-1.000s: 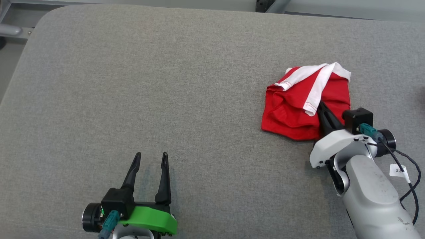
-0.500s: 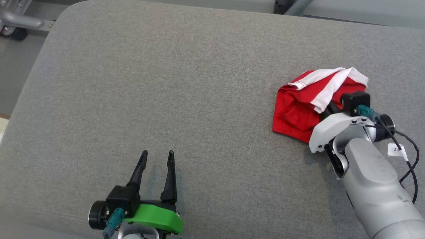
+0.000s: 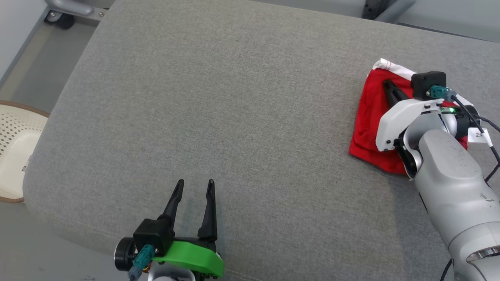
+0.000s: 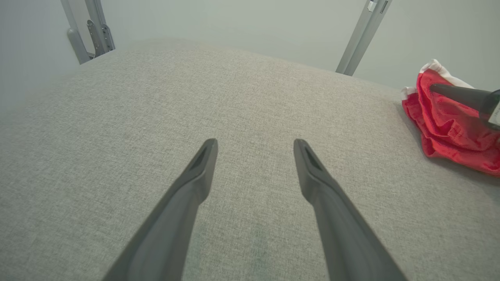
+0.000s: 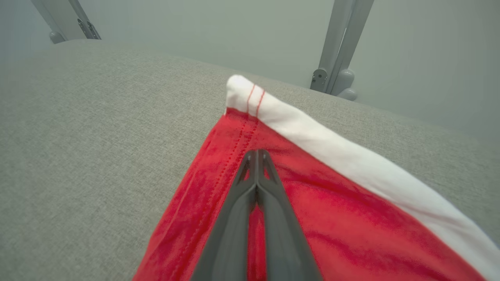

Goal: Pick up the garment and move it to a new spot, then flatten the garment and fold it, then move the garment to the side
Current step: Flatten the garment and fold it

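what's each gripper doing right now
left gripper: open, holding nothing.
right gripper: shut, tips over the garment; whether it pinches cloth cannot be told.

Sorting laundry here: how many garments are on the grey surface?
1: the red garment at the surface's far right edge, under the shut right gripper. The arm hides part of it.

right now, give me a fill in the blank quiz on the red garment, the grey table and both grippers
The red cloth garment with a white band lies toward the robot's ____ side of the grey fabric-covered table. The right gripper is ____ over the garment. The left gripper stands ____ over bare table.
Missing: right; shut; open
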Robot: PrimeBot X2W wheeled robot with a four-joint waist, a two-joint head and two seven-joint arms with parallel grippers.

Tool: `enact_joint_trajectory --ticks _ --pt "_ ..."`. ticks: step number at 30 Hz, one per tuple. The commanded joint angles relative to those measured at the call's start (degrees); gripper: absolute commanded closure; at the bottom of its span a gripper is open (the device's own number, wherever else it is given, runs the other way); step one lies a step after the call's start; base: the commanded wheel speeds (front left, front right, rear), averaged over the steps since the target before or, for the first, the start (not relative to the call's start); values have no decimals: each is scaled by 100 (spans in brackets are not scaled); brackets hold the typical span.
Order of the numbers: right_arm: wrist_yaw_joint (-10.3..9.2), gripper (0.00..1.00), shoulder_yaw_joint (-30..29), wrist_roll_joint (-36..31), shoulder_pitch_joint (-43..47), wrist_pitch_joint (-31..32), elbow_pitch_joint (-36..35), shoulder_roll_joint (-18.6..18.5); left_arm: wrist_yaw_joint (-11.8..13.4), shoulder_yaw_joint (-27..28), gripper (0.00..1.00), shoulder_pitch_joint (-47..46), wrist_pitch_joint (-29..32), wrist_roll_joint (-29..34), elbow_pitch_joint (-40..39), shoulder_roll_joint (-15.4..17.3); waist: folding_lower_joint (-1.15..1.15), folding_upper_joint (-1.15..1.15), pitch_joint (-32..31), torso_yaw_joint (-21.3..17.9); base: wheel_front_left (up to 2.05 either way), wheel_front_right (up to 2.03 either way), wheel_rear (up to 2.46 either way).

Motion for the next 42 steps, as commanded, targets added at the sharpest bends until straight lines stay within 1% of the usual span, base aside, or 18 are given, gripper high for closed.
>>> enact_joint_trajectory --ticks 1,5,10,15,20,29,33,36,38,39,40,42 --pt "-7 100 9 15 -38 22 54 -24 29 6 0 -23 -14 1 15 9 0 61 -29 99 0 0 0" --pt "-7 100 20 -17 -181 99 317 -51 59 -47 0 10 -14 -61 27 9 0 61 -86 209 0 0 0" --pt "-7 100 208 42 -122 79 533 161 92 39 0 116 -14 -88 48 9 0 61 -261 193 0 0 0" --pt "-7 100 634 227 149 165 642 315 63 162 0 243 -14 11 80 8 0 61 -480 -5 0 0 0" --pt "-7 100 1110 495 502 108 547 417 1 282 0 329 -14 87 118 9 0 61 -637 -262 0 0 0" --pt "-7 100 1881 1111 1104 61 267 435 -80 421 0 470 -14 209 194 9 0 61 -861 -674 0 0 0" --pt "-7 100 2109 1385 1257 -173 -8 418 -79 485 0 530 -14 251 208 9 0 61 -967 -793 0 0 0" --pt "-7 100 2144 1556 1395 -368 -317 358 -59 524 0 609 -14 259 175 9 0 61 -1056 -853 0 0 0" --pt "-7 100 2065 1648 1534 -448 -624 292 -23 591 0 681 -14 249 126 10 0 61 -1128 -885 0 0 0" --pt "-7 100 1917 1644 1722 -483 -1010 146 6 680 0 746 -14 258 38 10 0 61 -1181 -925 0 0 0" --pt "-7 100 1917 1644 1722 -483 -1010 146 6 680 0 746 -14 258 38 10 0 61 -1181 -925 0 0 0" --pt "-7 100 1621 1452 2003 -485 -1594 -36 13 751 0 819 -14 294 -26 9 0 61 -1214 -971 0 0 0"
